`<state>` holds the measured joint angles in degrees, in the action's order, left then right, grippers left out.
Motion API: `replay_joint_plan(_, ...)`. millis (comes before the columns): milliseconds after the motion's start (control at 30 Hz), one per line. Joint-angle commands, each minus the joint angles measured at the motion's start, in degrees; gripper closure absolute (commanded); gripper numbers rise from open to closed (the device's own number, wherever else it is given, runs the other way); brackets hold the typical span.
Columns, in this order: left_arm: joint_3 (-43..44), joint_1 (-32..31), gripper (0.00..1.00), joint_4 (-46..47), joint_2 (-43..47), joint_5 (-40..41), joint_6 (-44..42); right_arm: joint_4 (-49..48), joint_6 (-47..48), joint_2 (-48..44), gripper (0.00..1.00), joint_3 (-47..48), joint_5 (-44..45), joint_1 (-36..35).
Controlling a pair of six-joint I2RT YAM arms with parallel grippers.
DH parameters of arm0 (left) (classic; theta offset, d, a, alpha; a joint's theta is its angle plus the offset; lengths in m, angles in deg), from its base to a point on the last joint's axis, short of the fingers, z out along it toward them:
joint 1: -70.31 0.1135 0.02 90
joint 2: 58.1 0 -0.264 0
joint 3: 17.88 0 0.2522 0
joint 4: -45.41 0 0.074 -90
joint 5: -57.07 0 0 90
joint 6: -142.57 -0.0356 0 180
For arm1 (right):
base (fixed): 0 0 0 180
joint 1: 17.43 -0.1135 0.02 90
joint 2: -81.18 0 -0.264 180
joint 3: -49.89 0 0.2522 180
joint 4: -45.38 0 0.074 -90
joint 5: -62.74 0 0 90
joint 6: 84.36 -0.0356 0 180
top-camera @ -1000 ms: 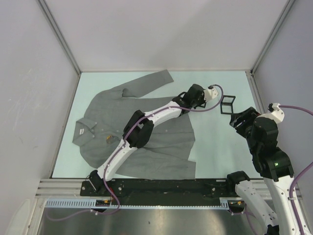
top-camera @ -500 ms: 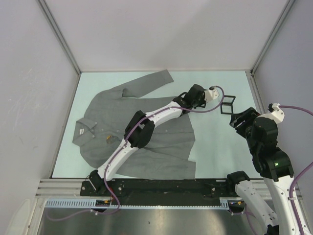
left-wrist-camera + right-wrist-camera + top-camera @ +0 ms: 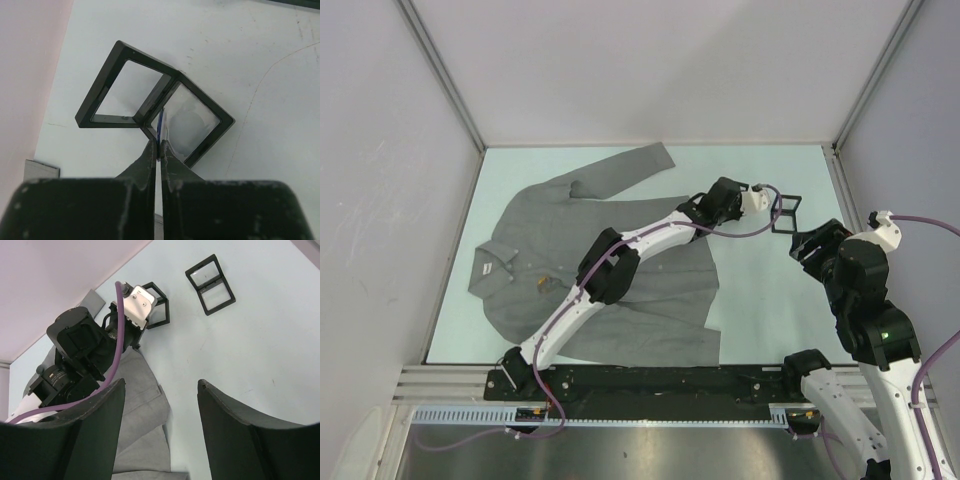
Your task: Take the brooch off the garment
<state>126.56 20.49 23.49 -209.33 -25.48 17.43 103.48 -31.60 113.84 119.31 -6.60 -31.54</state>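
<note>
Pale green tabletop [image 3: 770, 290] backs everything, and the thing that matters sits right at the tips of the left gripper [image 3: 157, 150]. There, what I take for the brooch [image 3: 159, 127], thin and blue-edged, is pinched between fingers pressed almost flat together. Seen edge-on it is too slim to identify outright, but I judge it already off the garment [image 3: 550, 220], which lies spread flat well behind those fingers. Just ahead of the fingertips, nearly under the pinched piece, an open black case [image 3: 159, 95] lies with its 2 square frames hinged in a V. Clear film is stretched in each frame, and the piece points at the hinge corner beside the right-hand frame. A second case [image 3: 210, 284] of the same kind lies further off, beyond the fingers. The right gripper [image 3: 160, 385] hangs off to the side, its fingers spread wide with nothing between them, apart from case and cloth. A tiny brownish speck [image 3: 541, 283] shows on the garment's chest near the collar, too small to name. The step in hand looks like delivery to the case. The next move calls for a short, slow descent onto the film of the near frame. The fingers should then part without dragging the light case sideways.
</note>
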Motion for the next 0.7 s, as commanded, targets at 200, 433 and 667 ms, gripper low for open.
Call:
replay_joint_plan(200, 2.92, -0.63, 0.95, 3.94, -0.81, 1.61, -3.18, -0.57, 0.76, 0.12, 0.36, 1.29, 0.78, 0.31)
replay_joint_plan(433, 3.19, -0.71, 0.95, 5.17, -1.60, 2.75, -4.94, -0.57, 0.76, 0.12, 0.36, 1.30, 0.34, 0.40)
replay_joint_plan(667, 3.10, -0.71, 0.95, 5.53, -1.95, 2.75, -6.26, -0.65, 0.85, 0.56, 0.36, 1.29, 0.17, 0.49)
